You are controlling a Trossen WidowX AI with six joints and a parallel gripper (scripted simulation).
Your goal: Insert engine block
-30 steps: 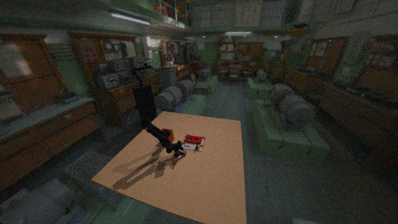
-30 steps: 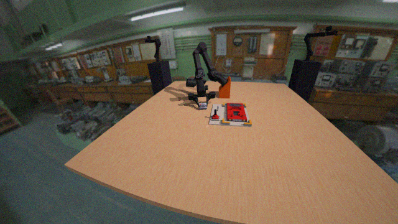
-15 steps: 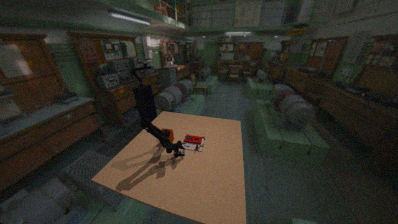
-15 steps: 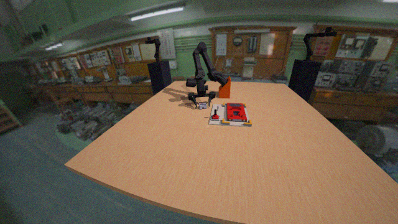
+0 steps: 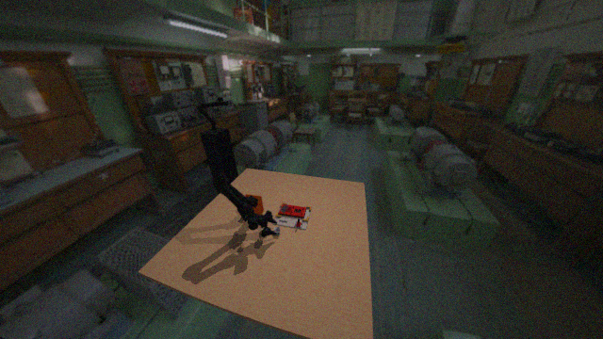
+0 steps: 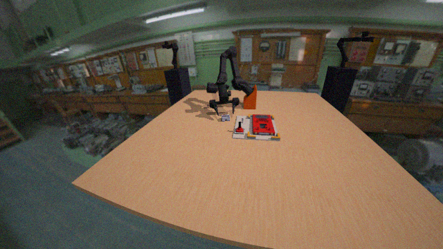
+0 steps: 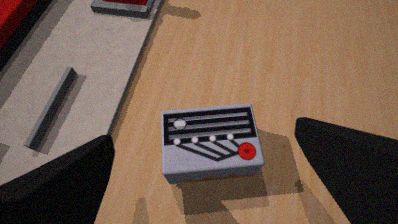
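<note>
The engine block [image 5: 277, 230] [image 6: 225, 118] [image 7: 212, 150] is a small light grey block with a black-striped top and a red dot. It sits on the table beside the white base plate [image 7: 95, 55]. My gripper [image 6: 225, 113] [image 7: 206, 135] is open, with its fingers apart on either side of the block and slightly above it; nothing is held. The red car body [image 5: 293, 210] [image 6: 257, 128] [image 7: 7, 15] lies on the plate, with a dark opening near its middle. I cannot tell the rib inside the opening at this size. The block's slot side is hidden in the wrist view.
A red piece with a black upright lever [image 6: 239, 128] stands on the plate's near-side strip, and a grey bar [image 7: 52, 107] lies on that strip. An orange wedge-shaped block [image 5: 254, 203] [image 6: 250, 100] stands behind, close to the arm.
</note>
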